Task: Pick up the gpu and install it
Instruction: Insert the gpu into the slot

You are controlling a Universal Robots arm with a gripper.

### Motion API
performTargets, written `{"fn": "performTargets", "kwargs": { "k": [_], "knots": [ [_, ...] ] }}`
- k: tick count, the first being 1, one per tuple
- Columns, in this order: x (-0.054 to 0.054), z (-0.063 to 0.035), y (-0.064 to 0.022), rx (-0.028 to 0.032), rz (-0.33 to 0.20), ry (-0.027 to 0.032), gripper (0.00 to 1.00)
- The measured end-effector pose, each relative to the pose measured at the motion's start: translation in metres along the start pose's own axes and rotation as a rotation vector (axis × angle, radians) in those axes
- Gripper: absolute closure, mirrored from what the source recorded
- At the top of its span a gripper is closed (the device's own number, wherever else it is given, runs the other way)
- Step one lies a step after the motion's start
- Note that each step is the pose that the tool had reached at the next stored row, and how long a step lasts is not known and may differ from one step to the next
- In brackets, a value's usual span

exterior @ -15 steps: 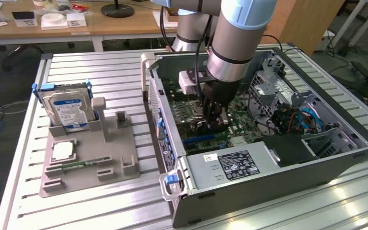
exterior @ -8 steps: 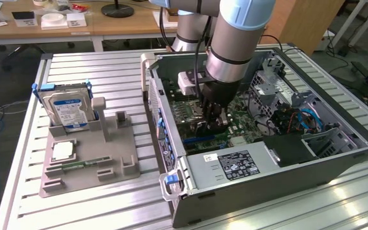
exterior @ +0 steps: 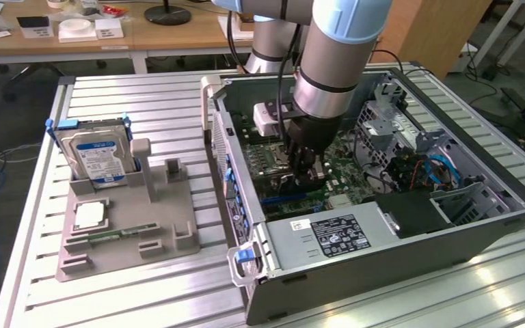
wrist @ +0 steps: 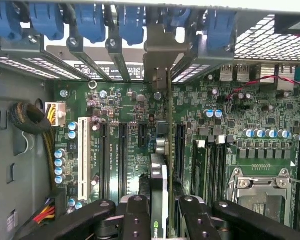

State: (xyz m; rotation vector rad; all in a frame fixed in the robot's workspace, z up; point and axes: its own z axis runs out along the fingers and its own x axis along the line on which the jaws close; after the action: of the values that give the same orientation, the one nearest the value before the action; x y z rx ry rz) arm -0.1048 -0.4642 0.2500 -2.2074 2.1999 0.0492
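Green circuit card, seen edge-on in the wrist view: that's the gpu (wrist: 160, 182), and it's clamped between the two black fingers (wrist: 135, 212) of the gripper (wrist: 162, 212), which press in on its heatsink end from both sides. So the pick-up half of the job looks done to me. In the exterior view the arm reaches straight down into the open computer case (exterior: 381, 246), with the gripper (exterior: 301, 171) low over the motherboard (exterior: 346, 171). The card stands on edge, running from the fingers toward the back wall of the case. Its silver bracket (wrist: 162, 60) is up against the rear slot openings, right under the row of blue clips (wrist: 90, 20). It's lined up parallel to the long black expansion slots (wrist: 104, 150) on the board, but I honestly can't tell whether the bottom edge is pushed into its connector or just hovering above it — the card itself hides that. My guess is that alignment is pretty much there, seating isn't confirmed, and the fingers haven't let go, so the install part isn't finished. Over on the exterior view's left, the grey holder (exterior: 126, 256) has the hard drive (exterior: 93, 154) standing in it and the little memory stick (exterior: 117, 234) lying flat — both well apart from the case.
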Motion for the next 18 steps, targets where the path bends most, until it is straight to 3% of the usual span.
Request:
{"fn": "performTargets", "kwargs": {
  "k": [5, 11, 18],
  "knots": [
    [-0.0002, 0.0, 0.0, 0.0, 0.002, 0.0042, 0.73],
    [-0.0002, 0.0, 0.0, 0.0007, 0.022, 0.0167, 0.73],
    [-0.0003, -0.0014, -0.0004, 0.0006, 0.023, 0.0172, 0.73]
  ]
}}
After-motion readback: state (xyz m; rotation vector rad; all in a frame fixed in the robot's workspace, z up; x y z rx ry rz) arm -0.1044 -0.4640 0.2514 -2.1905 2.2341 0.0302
